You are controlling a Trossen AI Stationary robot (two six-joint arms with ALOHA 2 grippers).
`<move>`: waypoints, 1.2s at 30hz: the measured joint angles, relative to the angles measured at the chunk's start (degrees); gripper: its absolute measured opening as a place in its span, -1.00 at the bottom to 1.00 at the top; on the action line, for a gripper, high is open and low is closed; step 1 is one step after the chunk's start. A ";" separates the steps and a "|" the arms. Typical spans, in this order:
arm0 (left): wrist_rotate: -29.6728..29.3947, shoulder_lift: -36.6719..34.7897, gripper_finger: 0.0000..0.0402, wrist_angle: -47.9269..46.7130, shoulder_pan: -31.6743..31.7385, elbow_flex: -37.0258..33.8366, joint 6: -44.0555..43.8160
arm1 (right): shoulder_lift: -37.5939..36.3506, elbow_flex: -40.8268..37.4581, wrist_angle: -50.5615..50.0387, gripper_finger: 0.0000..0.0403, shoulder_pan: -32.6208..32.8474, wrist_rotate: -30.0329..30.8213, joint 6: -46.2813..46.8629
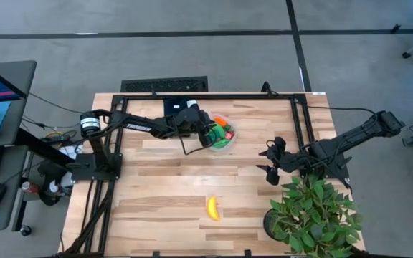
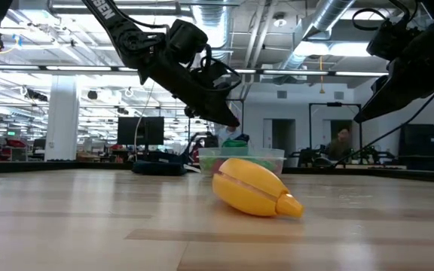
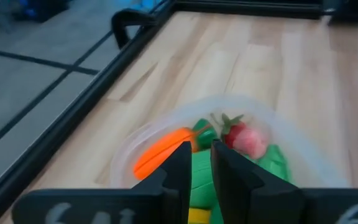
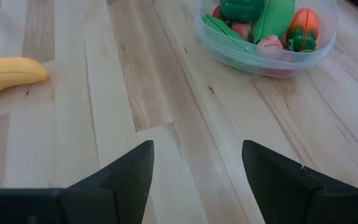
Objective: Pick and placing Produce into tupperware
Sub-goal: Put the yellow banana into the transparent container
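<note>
1. A pale wooden desk [image 1: 163, 208] with a black frame stands on a grey floor, a monitor and keyboard off its left side; the low view looks past it into an open workshop with ceiling ducts, where a person sits far back.

2. Left to right in the high view: the left end effector [image 1: 212, 133] sits at about 12 o'clock on the desk, right over the clear bowl [image 1: 229, 142]. Its fingers [image 3: 180, 167] are nearly together with only a thin slit between them, and nothing is visibly clamped.

3. The bowl already holds green pieces, an orange carrot [image 3: 160, 151] and a strawberry [image 3: 246, 140].

4. The banana [image 1: 213, 208] lies alone at about 6 o'clock, well apart from the bowl.

5. The right end effector [image 1: 272, 161] hangs at about 3 o'clock near the potted plant [image 1: 314, 215], fingers wide apart and empty.

6. Risks, as I judge them:
   - The left fingers could catch the bowl's rim when lifting out and tip or drag the light container.
   - The banana is curved and smooth, so an off-centre pinch could make it roll or squirt free.
   - The bowl looks full, so another piece may slide off the heap.
</note>
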 joint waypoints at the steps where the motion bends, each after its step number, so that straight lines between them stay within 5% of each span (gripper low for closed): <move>1: 1.14 0.00 -0.75 0.11 -0.04 0.00 0.28 | 0.00 0.00 0.23 0.19 0.00 0.01 0.02; 10: 25.38 -3.68 -0.75 0.05 -2.11 0.00 9.05 | 0.67 0.00 4.11 0.19 0.00 -0.67 -0.04; 15: 32.42 -7.19 -0.75 -9.12 -4.98 0.00 17.44 | 2.82 0.02 5.20 0.19 0.00 -0.73 0.00; 28: 29.12 -10.78 -0.75 -36.90 -17.19 -0.02 20.33 | 16.28 0.02 24.68 0.19 -0.56 -1.55 -9.02; 36: 22.05 -11.75 -0.75 -39.58 -20.83 -6.66 13.70 | 23.96 0.04 42.36 0.19 -4.78 -11.46 -11.48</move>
